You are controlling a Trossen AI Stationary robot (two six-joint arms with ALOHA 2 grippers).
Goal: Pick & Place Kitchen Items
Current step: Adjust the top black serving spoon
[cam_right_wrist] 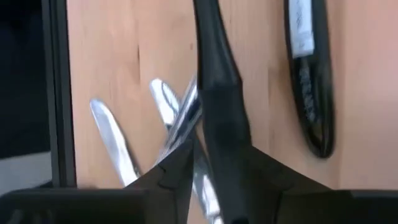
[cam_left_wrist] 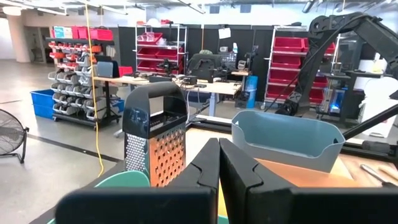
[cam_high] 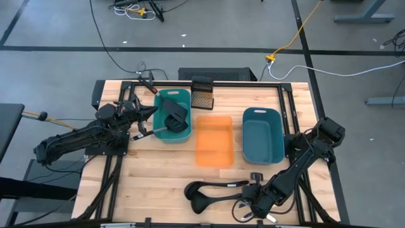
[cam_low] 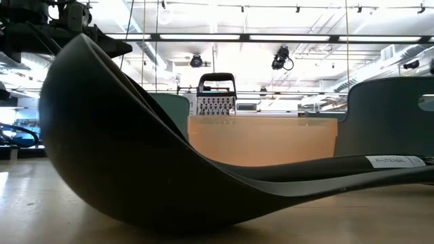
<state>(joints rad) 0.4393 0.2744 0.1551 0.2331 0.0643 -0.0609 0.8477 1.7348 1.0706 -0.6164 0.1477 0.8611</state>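
High view shows two spatulas binned under the closed left gripper; right gripper, jaws pinching cutlery, ladles beside it untouched.

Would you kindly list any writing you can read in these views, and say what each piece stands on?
No text reads clearly.
White label on the ladle handle, low view: a printed word, too small to read.
White label on a black handle, right wrist view: blurred.
Signs in the room, left wrist view: too small.
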